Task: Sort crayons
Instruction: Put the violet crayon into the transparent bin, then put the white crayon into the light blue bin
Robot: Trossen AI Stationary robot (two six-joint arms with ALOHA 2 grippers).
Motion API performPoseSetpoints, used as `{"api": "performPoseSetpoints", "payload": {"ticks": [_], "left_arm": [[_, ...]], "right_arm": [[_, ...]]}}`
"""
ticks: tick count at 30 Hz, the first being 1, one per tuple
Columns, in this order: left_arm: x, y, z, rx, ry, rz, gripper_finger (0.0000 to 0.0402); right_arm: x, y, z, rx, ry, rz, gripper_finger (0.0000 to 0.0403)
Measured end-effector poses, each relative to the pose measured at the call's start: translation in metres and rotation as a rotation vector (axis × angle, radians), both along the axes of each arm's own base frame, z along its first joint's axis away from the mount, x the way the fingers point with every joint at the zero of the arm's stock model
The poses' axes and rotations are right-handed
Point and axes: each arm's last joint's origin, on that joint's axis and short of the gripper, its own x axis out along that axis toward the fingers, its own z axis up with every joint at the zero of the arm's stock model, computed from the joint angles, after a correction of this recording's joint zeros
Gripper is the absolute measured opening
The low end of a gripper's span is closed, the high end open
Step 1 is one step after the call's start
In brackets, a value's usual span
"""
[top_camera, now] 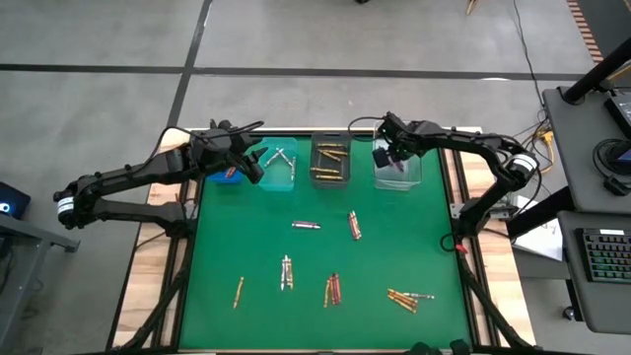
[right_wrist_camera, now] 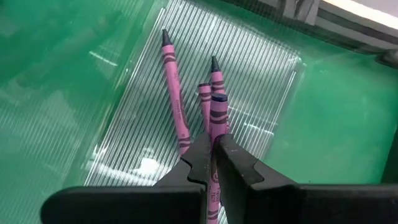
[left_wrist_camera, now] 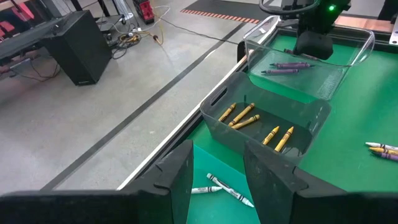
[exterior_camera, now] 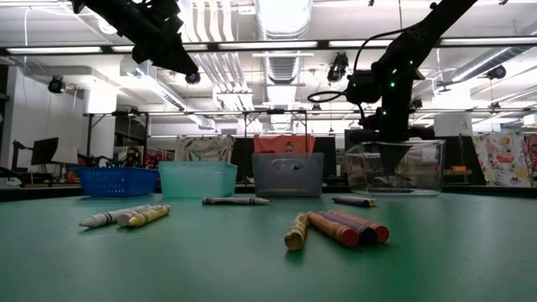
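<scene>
One purple crayon (right_wrist_camera: 213, 124) stands pinched between our right gripper's (right_wrist_camera: 214, 144) shut fingers, gripped near the middle, tip pointing down over the clear bin (top_camera: 396, 170). Our left gripper (left_wrist_camera: 219, 163) hovers over the teal bin (top_camera: 279, 170) with fingers apart and nothing between them.

We judge a crayon light, stiff, waxy and a little slippery in its paper wrap; it can snap, so a gentle grip at mid-length seems best.

From the gripper outward: three purple crayons lie in the clear bin; at nine o'clock the grey bin (top_camera: 330, 163) holds gold ones, then the teal bin holds silver ones, then the blue bin (top_camera: 223, 174) holds something red. At six o'clock more crayons (top_camera: 286, 272) lie loose on the mat (top_camera: 394, 247).
</scene>
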Motion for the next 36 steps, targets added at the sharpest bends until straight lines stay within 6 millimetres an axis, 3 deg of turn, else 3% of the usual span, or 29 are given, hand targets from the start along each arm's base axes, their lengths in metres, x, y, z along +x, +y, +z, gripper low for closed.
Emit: {"api": "performPoseSetpoints", "payload": {"ticks": [7,17,28,36], "left_arm": [[0.000,0.000,0.000,0.000,0.000,0.000,0.0123],[0.000,0.000,-0.001,-0.011,0.001,0.003,0.0123],[0.002,-0.012,-0.006,-0.088,0.017,-0.085,0.0123],[0.008,-0.038,-0.020,-0.194,0.063,-0.336,0.0123]], "right_arm": [[0.000,0.000,0.000,0.001,0.003,0.003,0.0022],[0.002,-0.002,0.008,-0.001,0.006,0.014,0.0093],[0.022,0.007,0.061,-0.053,-0.052,0.082,0.0108],[0.037,0.051,0.103,-0.143,-0.154,0.264,0.0086]]}}
